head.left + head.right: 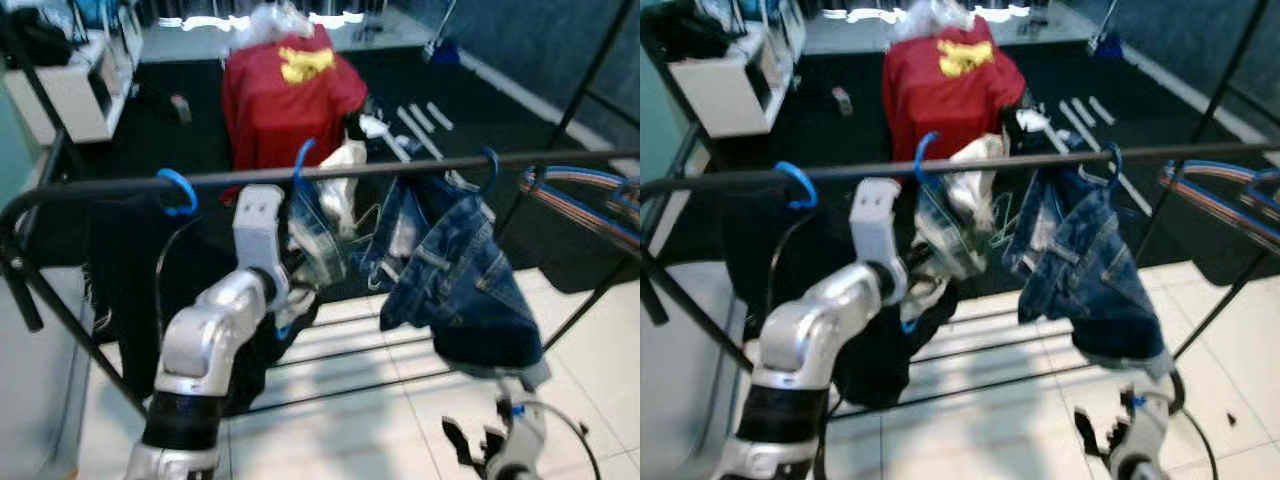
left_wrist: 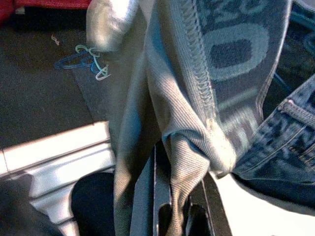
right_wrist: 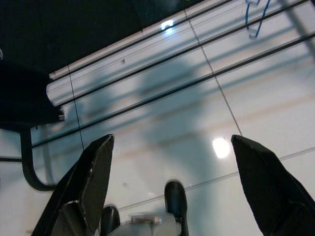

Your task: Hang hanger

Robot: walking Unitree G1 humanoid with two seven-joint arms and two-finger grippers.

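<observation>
So in the left eye view the blue hanger point(image 1: 302, 160) is already hooked over the black rail point(image 1: 400, 166), between the dark garment and the jeans point(image 1: 455, 280). In the left wrist view, the left gripper point(image 2: 179, 216) is clenched on the grey garment point(image 2: 172, 123); letting go looks next. Right wrist view: right gripper point(image 3: 172, 187) spread wide, idle over the floor point(image 3: 162, 113).

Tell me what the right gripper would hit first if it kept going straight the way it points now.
Most likely the white tiled floor. The right gripper hangs low with its fingers spread open, pointing down at bare tile; the rack's lower bars cross that line, though their depth is unclear.
</observation>
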